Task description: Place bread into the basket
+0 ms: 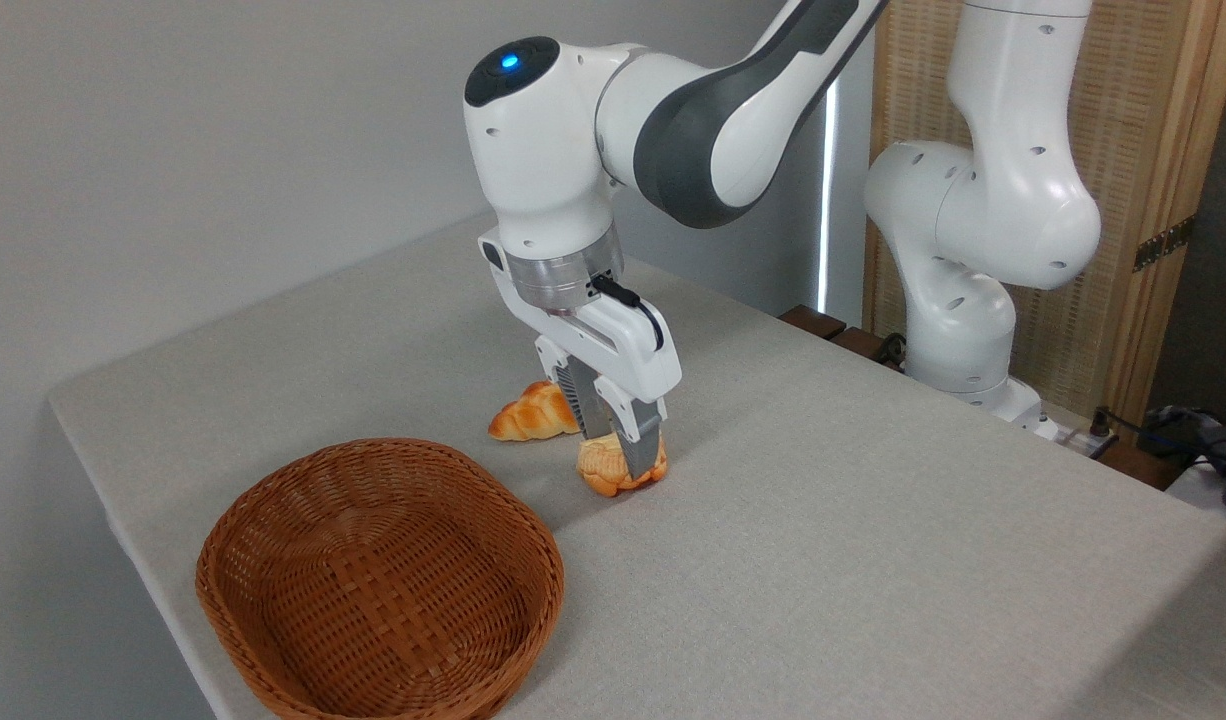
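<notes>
The bread (599,472), a small round bun with a pale top and golden lumpy edges, is at the table's middle, right of the basket's far end. My gripper (621,453) reaches down onto it, its two fingers on either side of the bun, still closing. The near finger (641,450) hides part of the bun. The bun looks to be at or just above the cloth. The oval brown wicker basket (536,600) stands empty near the table's front left edge, a short way left and in front of the bun.
A glossy orange-brown croissant-shaped roll (526,413) lies just behind and left of the gripper. The grey-clothed table (873,560) ends at the left and front edges. The arm's base (958,330) stands at the back right, with a wooden screen (1163,200) behind it.
</notes>
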Controlling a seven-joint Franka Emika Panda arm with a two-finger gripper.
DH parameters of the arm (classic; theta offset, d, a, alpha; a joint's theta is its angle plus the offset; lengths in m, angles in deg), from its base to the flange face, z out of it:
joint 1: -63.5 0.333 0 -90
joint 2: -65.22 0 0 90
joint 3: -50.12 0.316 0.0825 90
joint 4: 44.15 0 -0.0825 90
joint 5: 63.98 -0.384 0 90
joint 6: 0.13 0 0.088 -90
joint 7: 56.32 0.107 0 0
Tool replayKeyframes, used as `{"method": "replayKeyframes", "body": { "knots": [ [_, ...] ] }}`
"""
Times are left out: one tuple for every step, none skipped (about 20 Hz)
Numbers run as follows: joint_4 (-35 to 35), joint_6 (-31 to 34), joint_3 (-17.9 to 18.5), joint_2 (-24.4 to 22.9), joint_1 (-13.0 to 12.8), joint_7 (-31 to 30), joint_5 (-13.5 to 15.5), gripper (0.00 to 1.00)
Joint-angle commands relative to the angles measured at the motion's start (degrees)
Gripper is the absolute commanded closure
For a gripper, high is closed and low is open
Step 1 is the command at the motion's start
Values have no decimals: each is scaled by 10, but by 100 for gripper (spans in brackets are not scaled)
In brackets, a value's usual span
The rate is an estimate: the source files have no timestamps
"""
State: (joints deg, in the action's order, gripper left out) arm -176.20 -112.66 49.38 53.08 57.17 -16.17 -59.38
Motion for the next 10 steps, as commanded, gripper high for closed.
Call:
{"method": "replayKeyframes", "body": {
  "knots": [
    [-1,-3,2,-2,0,10,1,88],
    [-1,-3,2,-2,0,10,1,89],
    [-1,-3,2,-2,0,10,1,89],
    [-1,-3,2,-2,0,10,1,89],
    [-1,-3,2,-2,0,10,1,89],
    [-1,-3,3,-3,0,10,1,88],
    [4,-1,4,-3,0,10,1,88],
    [12,6,7,-4,0,10,1,88],
    [22,8,9,-6,1,11,1,88],
    [34,14,11,-9,4,10,3,88]
  ]
}}
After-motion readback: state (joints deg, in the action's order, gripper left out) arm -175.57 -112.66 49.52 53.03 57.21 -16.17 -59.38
